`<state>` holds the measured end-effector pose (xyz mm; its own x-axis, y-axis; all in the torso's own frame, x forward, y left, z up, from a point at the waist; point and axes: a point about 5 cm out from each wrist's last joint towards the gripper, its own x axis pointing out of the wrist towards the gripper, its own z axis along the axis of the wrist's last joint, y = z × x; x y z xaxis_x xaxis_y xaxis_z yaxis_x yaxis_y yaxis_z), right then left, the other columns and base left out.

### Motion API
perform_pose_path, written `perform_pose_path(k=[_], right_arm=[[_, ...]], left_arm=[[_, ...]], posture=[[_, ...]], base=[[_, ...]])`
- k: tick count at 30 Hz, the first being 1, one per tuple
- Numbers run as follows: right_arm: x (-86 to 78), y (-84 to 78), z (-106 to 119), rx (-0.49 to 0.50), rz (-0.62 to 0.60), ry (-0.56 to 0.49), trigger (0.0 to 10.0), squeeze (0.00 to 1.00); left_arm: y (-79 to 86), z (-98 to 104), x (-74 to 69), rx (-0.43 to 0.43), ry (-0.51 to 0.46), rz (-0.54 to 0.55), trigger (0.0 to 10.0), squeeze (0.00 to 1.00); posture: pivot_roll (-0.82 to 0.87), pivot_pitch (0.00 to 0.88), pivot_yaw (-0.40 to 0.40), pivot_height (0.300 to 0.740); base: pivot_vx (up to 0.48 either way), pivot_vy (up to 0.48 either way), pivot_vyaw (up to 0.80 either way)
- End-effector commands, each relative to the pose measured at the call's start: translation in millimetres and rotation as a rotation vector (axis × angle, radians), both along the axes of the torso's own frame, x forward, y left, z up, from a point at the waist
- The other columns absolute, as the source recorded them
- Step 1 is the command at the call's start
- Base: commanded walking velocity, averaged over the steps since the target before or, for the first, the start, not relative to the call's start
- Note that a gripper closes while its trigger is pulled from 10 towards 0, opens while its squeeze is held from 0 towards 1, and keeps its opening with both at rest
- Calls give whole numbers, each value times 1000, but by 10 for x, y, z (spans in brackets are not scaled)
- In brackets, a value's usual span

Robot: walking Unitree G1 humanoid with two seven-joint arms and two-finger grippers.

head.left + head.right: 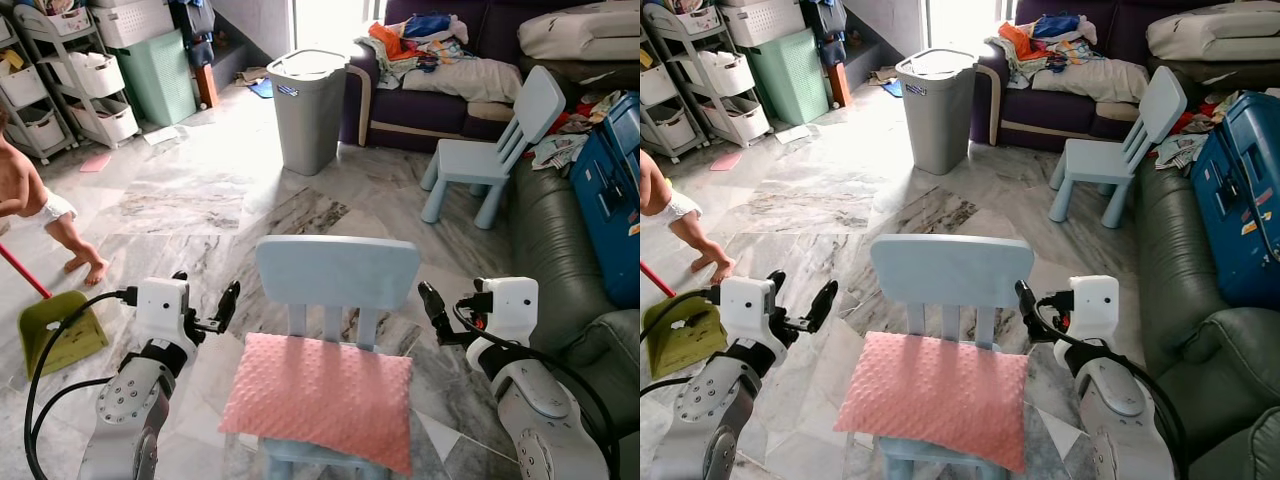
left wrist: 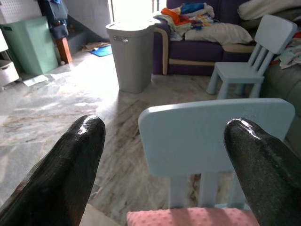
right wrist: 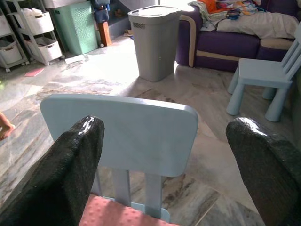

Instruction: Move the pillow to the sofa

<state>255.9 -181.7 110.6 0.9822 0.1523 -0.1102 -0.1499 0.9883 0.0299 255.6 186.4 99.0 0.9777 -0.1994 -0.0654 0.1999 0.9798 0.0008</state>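
Note:
A pink dimpled pillow point(image 1: 320, 400) lies flat on the seat of a small light-blue chair point(image 1: 337, 275) right in front of me. My left gripper point(image 1: 210, 300) hovers open just left of the chair, level with its backrest. My right gripper point(image 1: 452, 305) is open on the chair's right side. Neither touches the pillow. In the left wrist view the black fingers point(image 2: 70, 165) frame the backrest, with the pillow's edge point(image 2: 188, 217) below. A purple sofa point(image 1: 440, 110) piled with clothes stands at the back. A grey-green leather sofa point(image 1: 560, 260) runs along the right.
A grey bin point(image 1: 308, 108) stands ahead on the marble floor. A second small blue chair point(image 1: 490, 150) sits by the sofas, and a blue suitcase point(image 1: 610, 190) rests on the leather sofa. At the left are a child point(image 1: 40, 200), a green dustpan point(image 1: 60, 330) and storage shelves point(image 1: 80, 80).

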Motion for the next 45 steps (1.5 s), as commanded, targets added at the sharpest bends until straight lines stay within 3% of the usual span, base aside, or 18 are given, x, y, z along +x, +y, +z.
perform_pose_path(k=[1, 7, 27, 33, 45], right_arm=[[-13, 20, 40, -6, 11, -7, 10000, 0], [-13, 28, 30, -3, 14, -2, 10000, 0], [-17, 33, 1, -8, 22, 9, 10000, 0], [-7, 10, -19, -16, 17, 15, 10000, 0], [16, 36, 8, -32, 60, 2, 10000, 0]], left_arm=[[-5, 36, -15, 7, -3, 6, 10000, 0], [1, 66, -14, 8, 7, 9, 10000, 0], [-14, 97, -41, 12, 24, 19, 10000, 0], [62, 108, -36, 55, 22, 98, 10000, 0], [126, 130, -39, 79, 13, 166, 10000, 0]], posture=[[-16, 0, 4, 698], [-16, 0, 4, 651], [-13, 0, 0, 554], [-12, 0, -3, 554], [-8, 0, -9, 489]], base=[[0, 0, 0], [0, 0, 0], [0, 0, 0], [0, 0, 0], [0, 0, 0]])
